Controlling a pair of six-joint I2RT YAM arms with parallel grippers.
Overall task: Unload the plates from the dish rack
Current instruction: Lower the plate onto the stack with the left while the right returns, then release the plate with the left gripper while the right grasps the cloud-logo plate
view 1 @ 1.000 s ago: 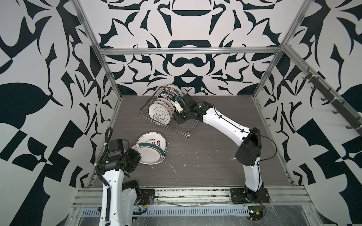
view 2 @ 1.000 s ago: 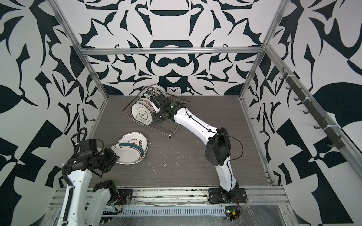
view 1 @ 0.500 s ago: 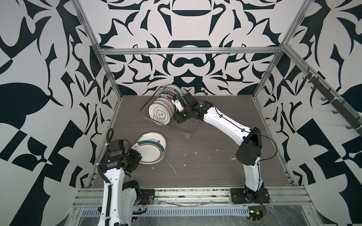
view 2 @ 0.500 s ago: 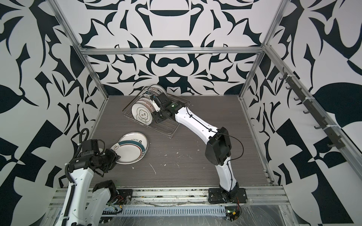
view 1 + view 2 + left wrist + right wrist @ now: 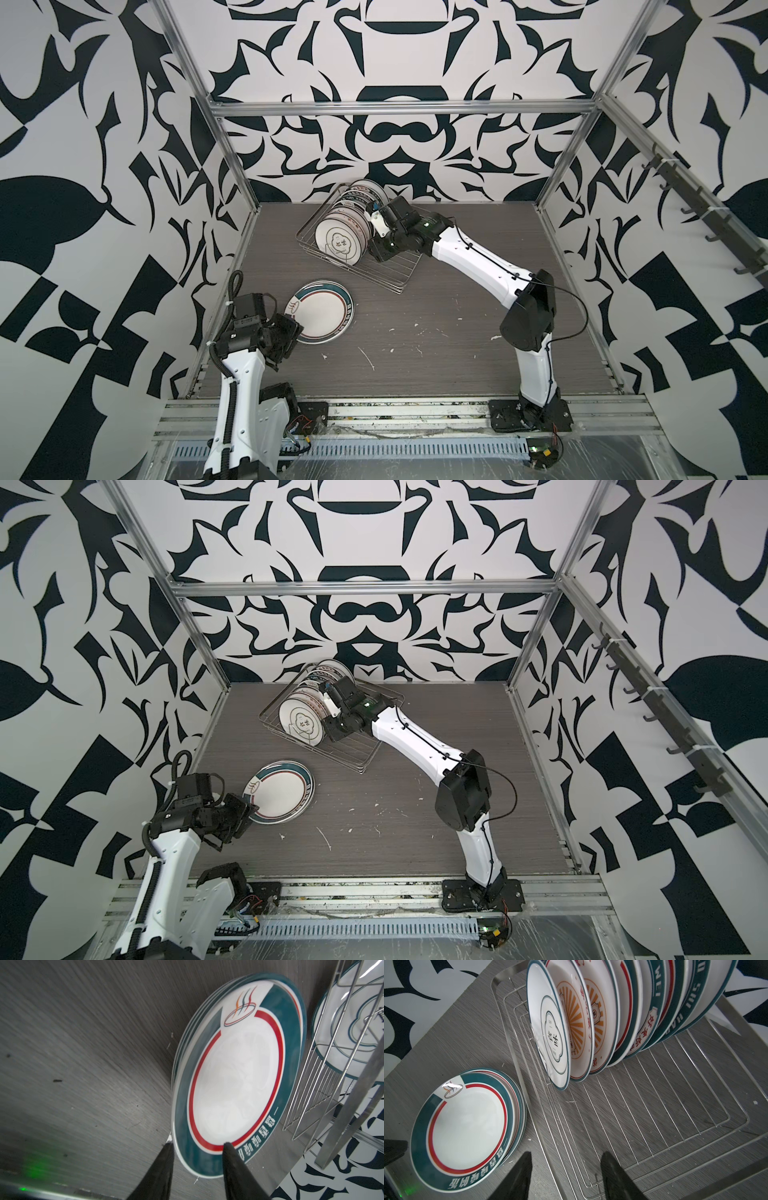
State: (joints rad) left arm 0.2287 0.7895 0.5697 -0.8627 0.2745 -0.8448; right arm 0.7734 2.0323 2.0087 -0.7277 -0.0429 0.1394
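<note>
Standing askew at the far middle of the grey wood-grain table (image 5: 457, 340), in both top views: one dish rack (image 5: 392, 274), silver wire, low-sided, with a thin-rod floor. Contents: a row of plates (image 5: 341, 244) on edge along its left side, leaning together. The nearest is white with a thin teal rim and black characters in a lobed outline. The next two show orange sunburst prints, and those farther back, with broad teal bands and white and red lettering, look larger. The right part of the rack floor is bare. Right gripper (image 5: 566, 1154): poised over the rack just right of the plate row, its two dark fingers set moderately apart with only rack wire and table between them, gripping nothing. On the table, near left and close beside the rack without touching it: one flat stack of plates (image 5: 322, 312), several deep. Its top plate (image 5: 234, 1093) has a teal band, a red ring, a steaming-bowl emblem and white characters on the band. Left gripper (image 5: 197, 1144): at the stack's near-left edge, jaws parted, one fingertip (image 5: 168, 1148) outside the rim and the other over the teal band, with the top plate's rim between them. That plate is tilted on the stack, its near-left edge still raised, and no clamp on it shows. Sundry: white flecks (image 5: 368, 358) scattered on the near table; black-and-white patterned walls (image 5: 104, 208) on three sides.
</note>
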